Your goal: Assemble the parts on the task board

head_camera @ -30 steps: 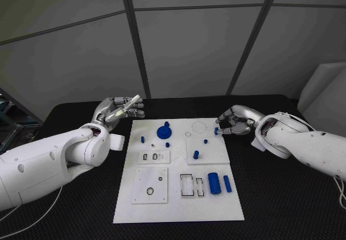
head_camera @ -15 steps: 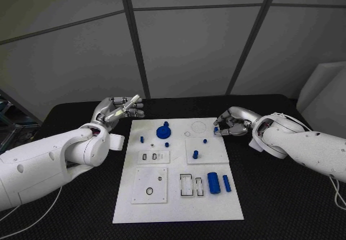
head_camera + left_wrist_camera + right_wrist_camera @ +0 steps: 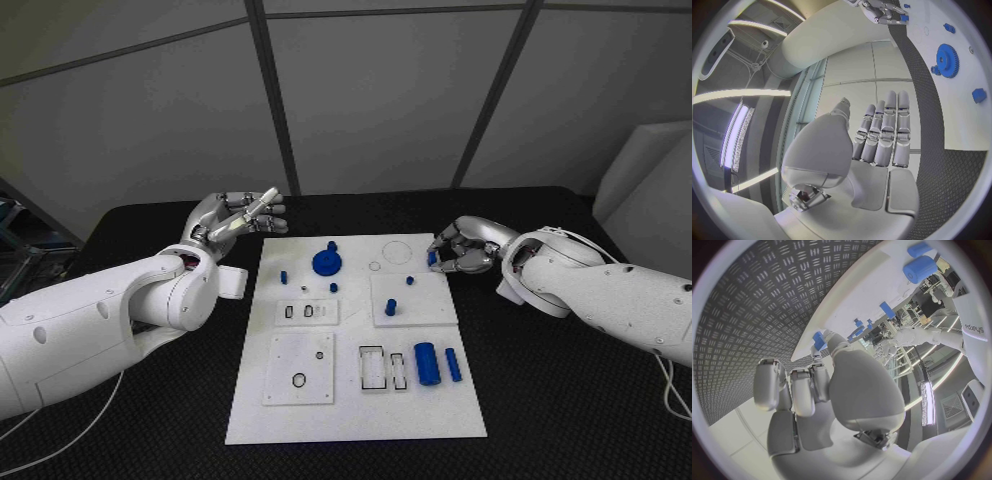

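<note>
Head view: the white task board [image 3: 356, 400] lies mid-bench, black bench [image 3: 577, 400] free along both long sides. The right hand [image 3: 459, 250] sits at the board's far right edge, reaching around a small blue part [image 3: 433, 259]. Right wrist view confirms the part [image 3: 819, 340] at the fingertips; its shape is hard to make out. The left hand [image 3: 235, 220] hovers off the board's far left corner; left wrist view shows its fingers [image 3: 891, 131] straight, holding nothing. Blue gear [image 3: 329, 264] sits at the board's far end.
</note>
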You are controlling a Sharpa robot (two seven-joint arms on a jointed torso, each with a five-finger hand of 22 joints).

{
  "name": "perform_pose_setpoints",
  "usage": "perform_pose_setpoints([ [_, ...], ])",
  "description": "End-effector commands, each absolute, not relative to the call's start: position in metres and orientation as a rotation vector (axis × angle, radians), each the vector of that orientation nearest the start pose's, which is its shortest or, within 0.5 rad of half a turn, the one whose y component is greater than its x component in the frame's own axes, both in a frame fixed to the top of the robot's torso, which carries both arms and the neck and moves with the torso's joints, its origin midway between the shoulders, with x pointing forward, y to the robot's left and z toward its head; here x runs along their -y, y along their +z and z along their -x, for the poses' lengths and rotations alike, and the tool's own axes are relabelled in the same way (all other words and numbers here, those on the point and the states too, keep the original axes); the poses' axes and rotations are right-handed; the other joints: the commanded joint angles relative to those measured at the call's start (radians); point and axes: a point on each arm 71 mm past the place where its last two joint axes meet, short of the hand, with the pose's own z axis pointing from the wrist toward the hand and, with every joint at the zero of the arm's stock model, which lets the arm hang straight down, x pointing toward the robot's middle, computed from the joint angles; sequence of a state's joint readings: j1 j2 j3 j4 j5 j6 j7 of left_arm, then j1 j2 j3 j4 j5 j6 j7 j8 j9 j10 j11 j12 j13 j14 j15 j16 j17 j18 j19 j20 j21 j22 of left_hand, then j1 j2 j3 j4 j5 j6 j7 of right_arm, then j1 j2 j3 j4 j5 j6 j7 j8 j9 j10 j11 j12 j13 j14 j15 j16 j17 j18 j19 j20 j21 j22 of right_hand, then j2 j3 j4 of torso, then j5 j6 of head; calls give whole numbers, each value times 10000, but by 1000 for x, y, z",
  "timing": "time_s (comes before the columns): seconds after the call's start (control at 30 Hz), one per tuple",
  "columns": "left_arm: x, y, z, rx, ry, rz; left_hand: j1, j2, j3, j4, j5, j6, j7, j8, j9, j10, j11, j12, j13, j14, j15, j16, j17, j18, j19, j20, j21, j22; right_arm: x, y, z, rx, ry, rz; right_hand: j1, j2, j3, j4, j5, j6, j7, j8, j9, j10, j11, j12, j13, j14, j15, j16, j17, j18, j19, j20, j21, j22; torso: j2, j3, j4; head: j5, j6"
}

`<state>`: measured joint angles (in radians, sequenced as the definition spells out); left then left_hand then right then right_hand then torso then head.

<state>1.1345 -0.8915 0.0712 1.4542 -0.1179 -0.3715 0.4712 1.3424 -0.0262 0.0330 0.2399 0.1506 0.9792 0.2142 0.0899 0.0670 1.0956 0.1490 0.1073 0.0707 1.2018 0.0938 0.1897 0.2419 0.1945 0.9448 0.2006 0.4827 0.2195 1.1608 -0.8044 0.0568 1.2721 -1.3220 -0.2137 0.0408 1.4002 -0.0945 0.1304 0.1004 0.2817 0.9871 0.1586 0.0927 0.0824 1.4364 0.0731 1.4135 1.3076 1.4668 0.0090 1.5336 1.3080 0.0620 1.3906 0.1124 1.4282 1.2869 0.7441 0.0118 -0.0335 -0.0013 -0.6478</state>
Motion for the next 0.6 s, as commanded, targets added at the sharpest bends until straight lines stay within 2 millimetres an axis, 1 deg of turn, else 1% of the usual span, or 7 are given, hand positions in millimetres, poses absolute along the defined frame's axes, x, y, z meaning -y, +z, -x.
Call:
perform_pose_setpoints([
  [0.03, -262, -165, -504, -12195, -14439, 10100, 50, 25, -38, -1, -46, 47, 5, -49, -5, 45, 33, -30, 3, -64, -2, -54, 8, -137, -75, -15, 57, 9, 255, -192, -530, -17307, 6305, 90, 6, 109, 0, -43, -10, 83, -11, 57, 14, 103, -13, 72, 1087, 881, -95, 42, 1966, -18, 91, -27, 74, 24, -1, 7, -1, 15, -1],
  [0.1, -262, -165, -504, -12191, -14427, 10104, 50, 25, -38, -1, -46, 47, 5, -49, -5, 45, 33, -30, 3, -64, -2, -54, 8, -137, -75, -15, 57, 9, 256, -192, -531, -17308, 6251, 88, 3, 120, 3, -39, -12, 100, -15, 65, 16, 109, -16, 78, 1092, 883, -97, 45, 1972, -20, 99, -29, 79, 35, 0, 4, -5, 11, 5],
  [0.2, -263, -165, -504, -12186, -14411, 10108, 50, 25, -38, -1, -46, 47, 5, -49, -5, 45, 33, -30, 3, -64, -2, -54, 8, -137, -75, -15, 57, 9, 256, -192, -531, -17299, 6210, 82, -2, 159, 16, -31, -13, 155, -31, 90, 21, 126, -30, 93, 1108, 885, -108, 48, 1980, -27, 122, -39, 96, 68, -3, 14, -1, 14, 13],
  [0.37, -263, -165, -505, -12182, -14398, 10112, 50, 25, -38, -1, -46, 47, 5, -49, -5, 45, 33, -30, 3, -64, -2, -54, 8, -137, -75, -15, 57, 9, 256, -193, -532, -17294, 6185, 75, -16, 201, 26, -16, -16, 223, -52, 121, 27, 152, -48, 115, 1131, 889, -123, 55, 1995, -42, 168, -51, 130, 138, 4, 11, -3, 8, -29],
  [0.6, -263, -165, -505, -12187, -14393, 10117, 50, 25, -38, -1, -46, 47, 5, -49, -5, 45, 33, -30, 3, -64, -2, -54, 8, -137, -75, -15, 57, 9, 255, -193, -532, -17274, 6154, 45, -57, 197, 7, 6, -53, 221, -55, 115, 20, 154, -53, 111, 1127, 889, -131, 55, 1995, -45, 183, -60, 140, 157, 1, 13, -3, -2, -32],
])
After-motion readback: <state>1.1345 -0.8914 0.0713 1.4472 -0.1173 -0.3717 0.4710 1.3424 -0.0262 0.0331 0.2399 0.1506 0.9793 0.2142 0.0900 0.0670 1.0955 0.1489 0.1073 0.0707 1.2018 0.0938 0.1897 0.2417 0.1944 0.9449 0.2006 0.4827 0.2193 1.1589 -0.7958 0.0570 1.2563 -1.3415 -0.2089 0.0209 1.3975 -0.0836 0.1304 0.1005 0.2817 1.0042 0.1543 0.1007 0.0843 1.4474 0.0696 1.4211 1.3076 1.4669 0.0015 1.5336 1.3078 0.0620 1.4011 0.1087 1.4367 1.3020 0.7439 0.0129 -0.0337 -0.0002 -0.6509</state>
